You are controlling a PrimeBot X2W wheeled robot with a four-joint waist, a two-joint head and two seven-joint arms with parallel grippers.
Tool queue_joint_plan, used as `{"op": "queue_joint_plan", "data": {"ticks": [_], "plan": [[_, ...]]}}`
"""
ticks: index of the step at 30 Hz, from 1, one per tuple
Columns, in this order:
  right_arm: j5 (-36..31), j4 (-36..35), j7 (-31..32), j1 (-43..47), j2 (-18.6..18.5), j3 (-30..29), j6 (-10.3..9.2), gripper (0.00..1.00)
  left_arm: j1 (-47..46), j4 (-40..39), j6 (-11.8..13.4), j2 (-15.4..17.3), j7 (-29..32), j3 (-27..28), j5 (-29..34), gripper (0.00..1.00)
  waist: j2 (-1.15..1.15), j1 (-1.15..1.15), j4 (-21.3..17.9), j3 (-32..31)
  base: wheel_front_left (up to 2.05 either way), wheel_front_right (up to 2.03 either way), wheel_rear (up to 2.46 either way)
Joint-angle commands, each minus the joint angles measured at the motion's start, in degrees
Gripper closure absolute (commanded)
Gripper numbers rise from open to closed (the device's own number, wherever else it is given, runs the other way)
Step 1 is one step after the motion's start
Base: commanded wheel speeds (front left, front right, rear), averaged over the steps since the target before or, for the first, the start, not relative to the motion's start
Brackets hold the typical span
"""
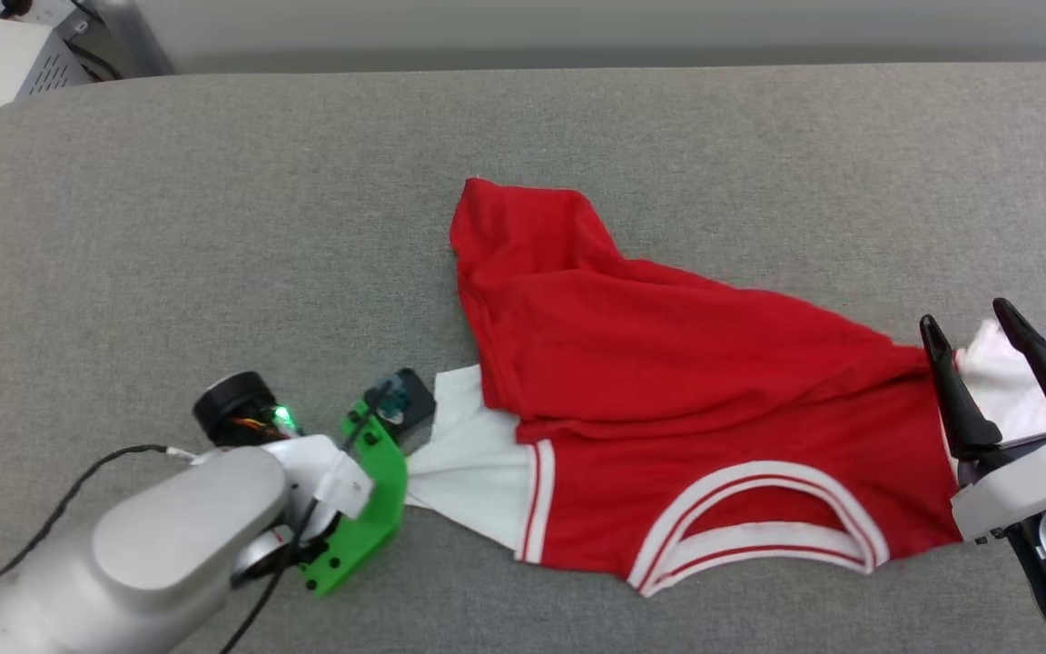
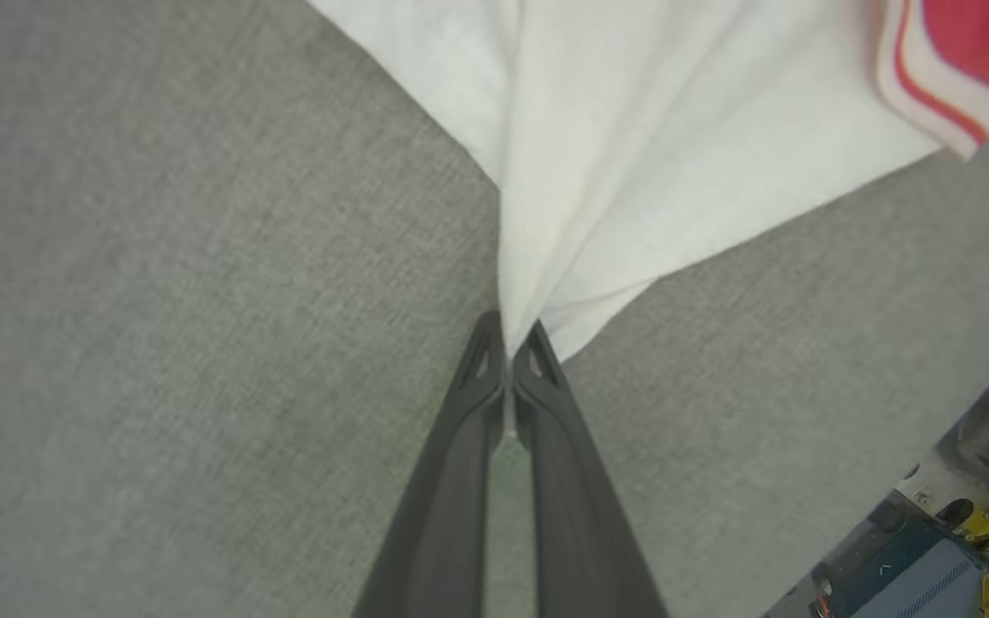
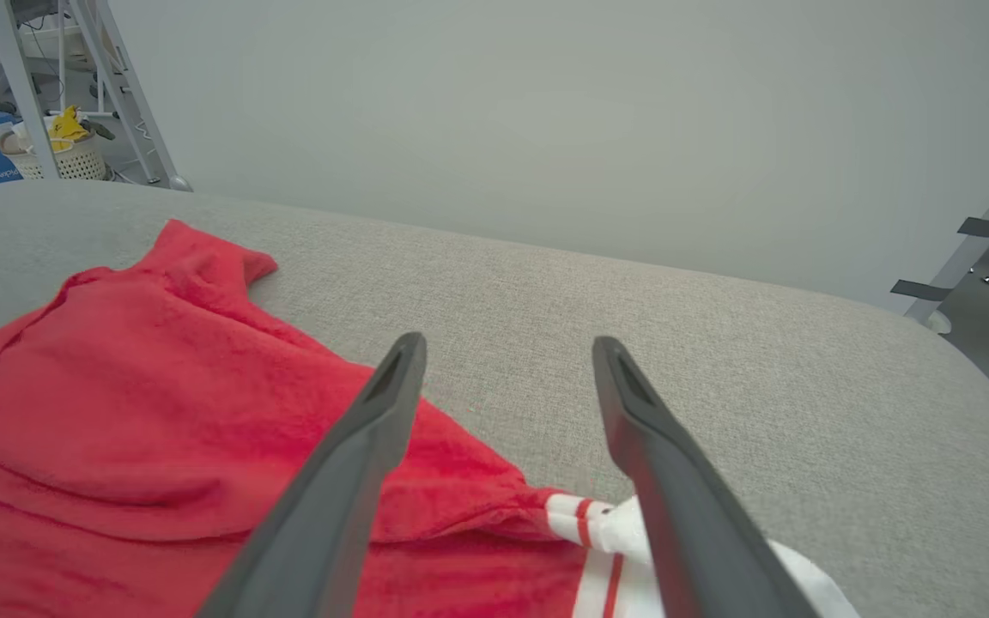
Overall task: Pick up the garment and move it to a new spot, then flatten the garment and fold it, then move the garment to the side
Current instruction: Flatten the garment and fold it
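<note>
Now one garment (image 1: 668, 381) lies crumpled, left gripper (image 2: 507, 341) pinching its white sleeve (image 2: 632, 129) (right gripper (image 3: 509, 346) gaping, empty).

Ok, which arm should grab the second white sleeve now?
Right. The right claw is open, poised over the garment's free white sleeve; the left claw is shut on the opposite sleeve.
</note>
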Motion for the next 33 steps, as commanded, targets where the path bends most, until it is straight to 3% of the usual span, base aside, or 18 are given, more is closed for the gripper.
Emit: {"op": "queue_joint_plan", "data": {"ticks": [1,9,14,15,16,23,29,33], "plan": [[0.5,0.3,-0.4,0.8,-0.3,-0.3,-0.06,0.0,-0.7,1.5,0.2,2.1,-0.7,0.2,-0.9,1.0,0.0,0.0,0.7,-0.9,0.0,0.0,0.0],[1.2,1.2,-0.1,2.1,-0.7,-1.4,-0.06,0.0,1.9,7.1,0.4,6.7,-4.2,2.1,-4.6,1.0,0.0,0.0,1.2,-1.5,0.0,0.0,0.0],[1.6,1.5,0.1,2.5,-1.3,-1.6,-0.06,0.0,4.4,10.3,0.7,5.9,-7.0,2.7,-6.4,1.0,0.0,0.0,1.4,-2.0,0.0,0.0,0.0],[1.7,1.6,0.3,2.6,-1.4,-1.7,-0.06,0.0,4.9,10.7,0.8,5.4,-7.9,3.0,-6.9,0.67,0.0,0.0,1.6,-2.2,0.0,0.0,0.0],[1.8,1.6,0.3,2.7,-1.5,-1.8,-0.06,0.0,5.1,11.0,0.9,5.1,-8.9,3.3,-7.0,0.0,0.0,0.0,1.7,-2.4,0.0,0.0,0.0],[2.2,1.5,0.8,4.0,-1.8,-2.4,-0.06,0.0,4.0,9.7,1.2,4.7,-12.5,8.4,-12.8,0.0,0.0,0.0,3.1,-4.3,0.0,0.0,0.0],[2.5,1.9,0.6,4.8,-1.2,-1.8,-0.06,0.0,-0.7,5.8,0.8,7.7,-8.4,10.7,-15.9,0.0,0.0,0.0,3.9,-5.6,0.0,0.0,0.0],[2.6,2.2,0.6,4.8,-1.1,-1.4,-0.06,0.0,-2.5,5.5,0.5,7.7,-3.2,10.9,-19.4,0.0,0.0,0.0,4.0,-6.0,0.0,0.0,0.0]]}}
